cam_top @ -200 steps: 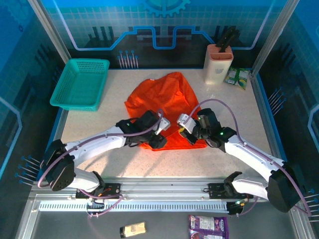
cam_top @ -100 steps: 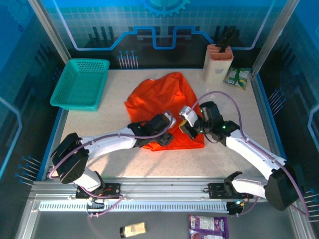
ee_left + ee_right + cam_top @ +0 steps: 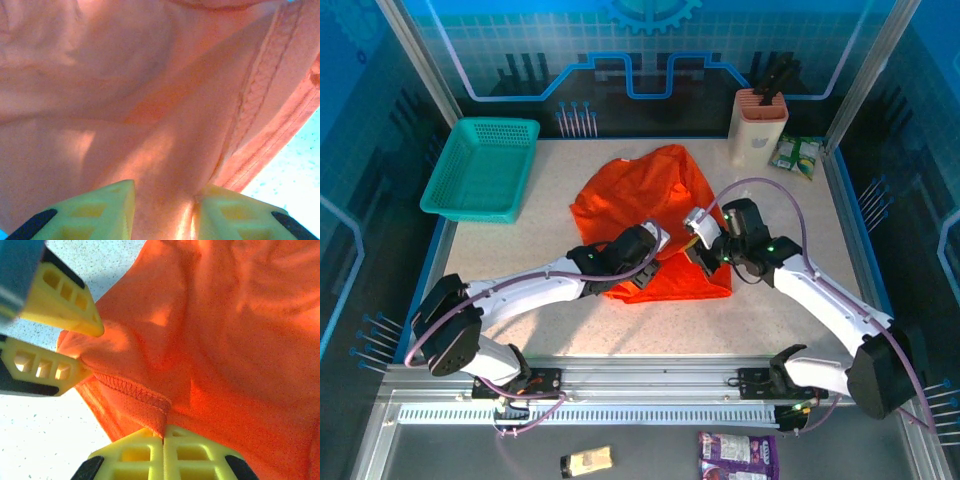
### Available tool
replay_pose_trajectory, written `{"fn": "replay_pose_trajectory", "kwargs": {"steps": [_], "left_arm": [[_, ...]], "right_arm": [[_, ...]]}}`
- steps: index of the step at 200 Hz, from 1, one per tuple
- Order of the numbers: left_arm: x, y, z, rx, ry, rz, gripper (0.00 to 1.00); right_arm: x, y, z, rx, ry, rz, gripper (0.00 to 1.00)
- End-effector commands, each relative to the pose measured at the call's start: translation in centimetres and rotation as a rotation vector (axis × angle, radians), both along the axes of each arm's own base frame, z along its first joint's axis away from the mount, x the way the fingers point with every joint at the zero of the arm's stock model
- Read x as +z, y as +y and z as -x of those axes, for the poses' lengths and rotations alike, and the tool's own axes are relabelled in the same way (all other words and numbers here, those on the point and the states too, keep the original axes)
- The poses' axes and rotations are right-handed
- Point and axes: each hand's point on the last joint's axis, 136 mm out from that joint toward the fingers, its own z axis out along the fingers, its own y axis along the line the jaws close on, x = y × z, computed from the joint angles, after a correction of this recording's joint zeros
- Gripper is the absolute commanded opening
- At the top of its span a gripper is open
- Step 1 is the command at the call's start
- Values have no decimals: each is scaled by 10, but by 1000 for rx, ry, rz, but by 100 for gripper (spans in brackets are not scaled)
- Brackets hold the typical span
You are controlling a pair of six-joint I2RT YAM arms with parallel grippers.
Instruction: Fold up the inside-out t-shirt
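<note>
Tabletop (image 3: 520, 250) carries the crumpled orange t-shirt (image 3: 645, 195) at its centre. At the shirt's near edge, the left tool (image 3: 655, 262) has its jaws still part open at a fold of cloth. Just beside it, the right tool (image 3: 694, 248) is closed tight on the stitched hem (image 3: 131, 390).

The t-shirt (image 3: 640, 195) is looking like soft matte orange cloth, and up close it's showing a fine knit and a ridged stitched hem. The fingers on the left gripper (image 3: 165, 195) and right gripper (image 3: 163, 432) are coming across as matte yellow plastic with molded cut-outs. The table (image 3: 550, 335) is showing a smooth, pale speckled top. At 10 o'clock the basket (image 3: 480, 165) is reading as teal plastic mesh, and the arm shells (image 3: 520, 290) are gleaming glossy white.
</note>
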Motion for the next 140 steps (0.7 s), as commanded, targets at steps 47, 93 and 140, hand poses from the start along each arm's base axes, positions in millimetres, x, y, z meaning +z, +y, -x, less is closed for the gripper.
{"fn": "replay_pose_trajectory", "kwargs": {"steps": [47,93,140], "left_arm": [[16,-18,8,-79,-18,35,55],[33,-36,-11,22,-165,41,78],[40,-11,-45,214,-330,-112,88]], "right_arm": [[19,4,-8,-19,15,-54,0],[19,6,-9,-91,140,-91,0],[28,5,-6,-168,245,-127,0]]}}
